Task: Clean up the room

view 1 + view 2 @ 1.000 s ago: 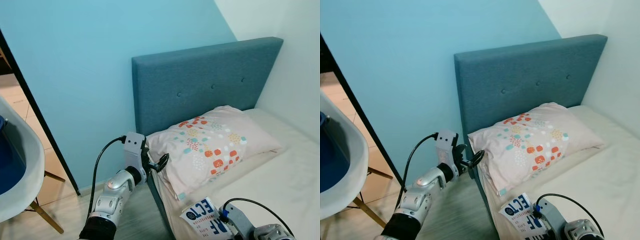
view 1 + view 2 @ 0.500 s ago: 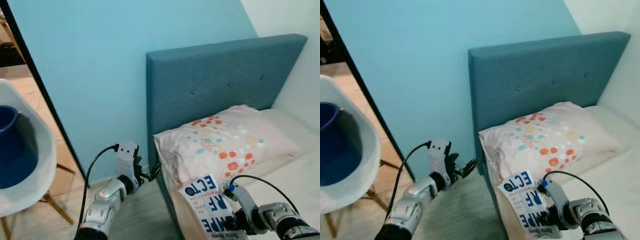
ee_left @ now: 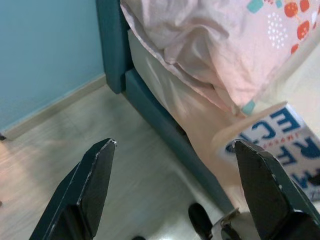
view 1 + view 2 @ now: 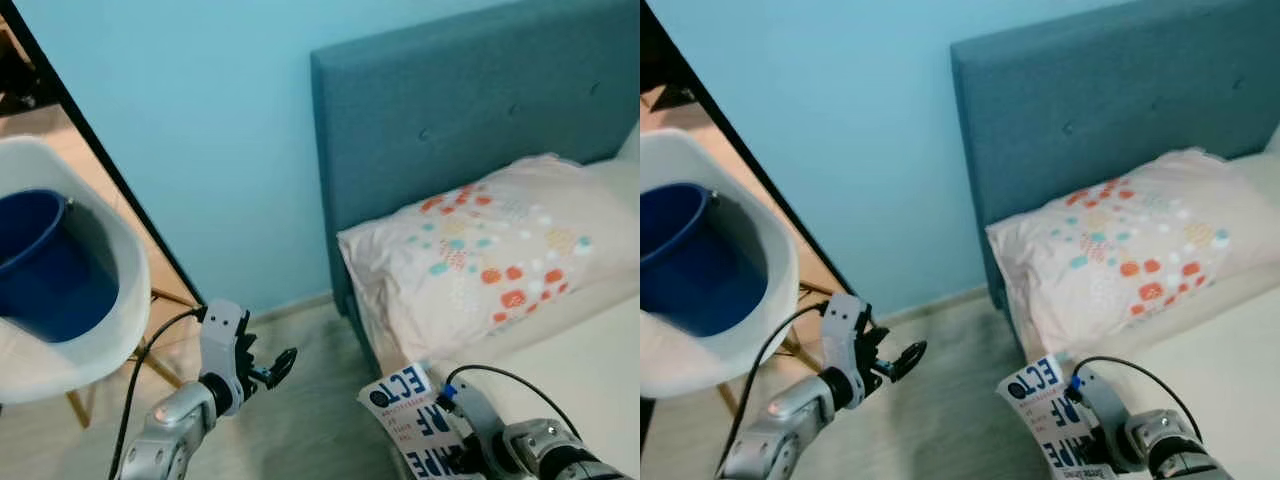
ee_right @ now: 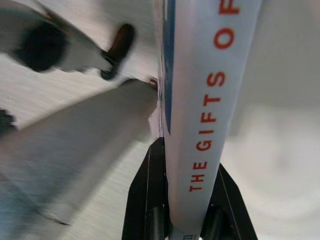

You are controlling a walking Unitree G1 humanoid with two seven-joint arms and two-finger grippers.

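Note:
A white book (image 4: 412, 420) with big blue letters on its cover is held by my right gripper (image 4: 470, 452), low at the near corner of the bed. In the right wrist view the black fingers (image 5: 145, 200) clamp the book's spine (image 5: 210, 100), which reads "THE GIFTS OF" in red. My left gripper (image 4: 277, 366) hangs over the wooden floor beside the bed, open and holding nothing. In the left wrist view its two fingers (image 3: 90, 190) stand wide apart, with the bed frame, pillow and book (image 3: 285, 135) beyond them.
A pink pillow (image 4: 480, 255) with coloured dots lies against the teal headboard (image 4: 470, 110). At the left stands a white chair (image 4: 100, 330) carrying a blue bucket (image 4: 50, 265). A blue wall runs behind, with a dark door frame (image 4: 110, 180) leaning across it.
The whole view has swung left and down, bringing the chair and bucket further in. My left gripper has come away from the bed edge and sits lower over the floor. The book stays gripped.

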